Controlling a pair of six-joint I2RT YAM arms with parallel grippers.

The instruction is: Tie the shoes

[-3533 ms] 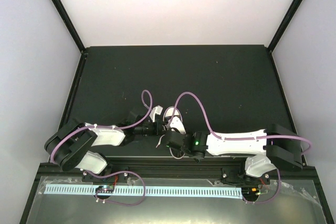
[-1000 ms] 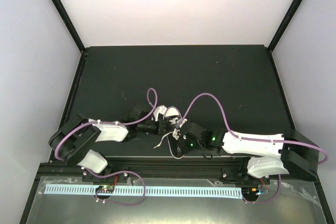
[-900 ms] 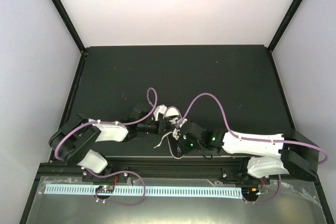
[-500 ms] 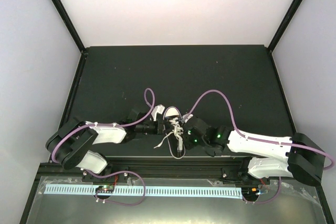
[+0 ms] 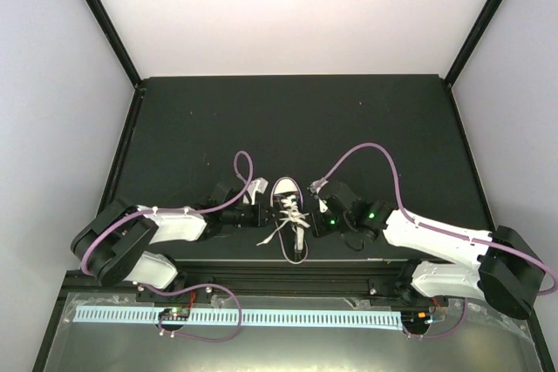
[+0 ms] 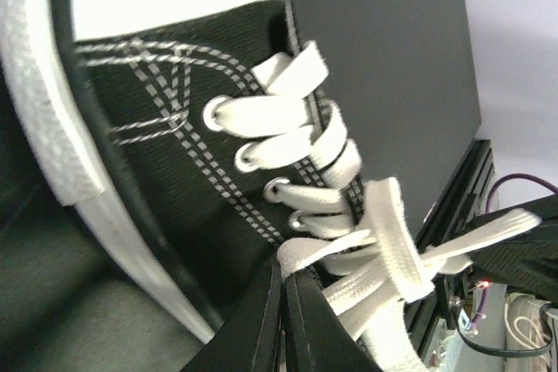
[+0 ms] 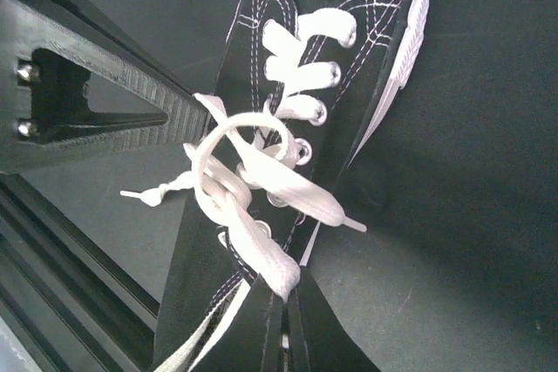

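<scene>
Can see the sneaker (image 5: 290,215) on the table (image 5: 366,128), near its front edge and between the two arms, standing on its sole with the white toe cap (image 5: 287,187) turned away from the arm bases. Can see the left gripper (image 6: 283,274) low against the left side of the shoe, fingers brought fully together and pinching a strand of the white laces (image 6: 397,250) just beside the eyelets (image 6: 248,160). Same for the right gripper (image 7: 283,298) on the other side: fingers closed tight on a flat piece of lace coming out of the knot (image 7: 228,198). Judging from the right wrist view, already crossed and knotted over the middle of the shoe, with one loop (image 7: 231,125) standing out from the knot and two loose ends (image 7: 336,215) lying out, one to each side. Cannot tell for sure, in either gripper, whether holding a loop or a free strand, and cannot confirm a second loop. Would put the task past its middle: lacing through the eyelets complete, first knot made, bow started but loose and open. Left to do, by this judgement: pulling both held strands outward, away from each other, to draw the knot down tight, then letting go and checking for a bow holding by itself.
</scene>
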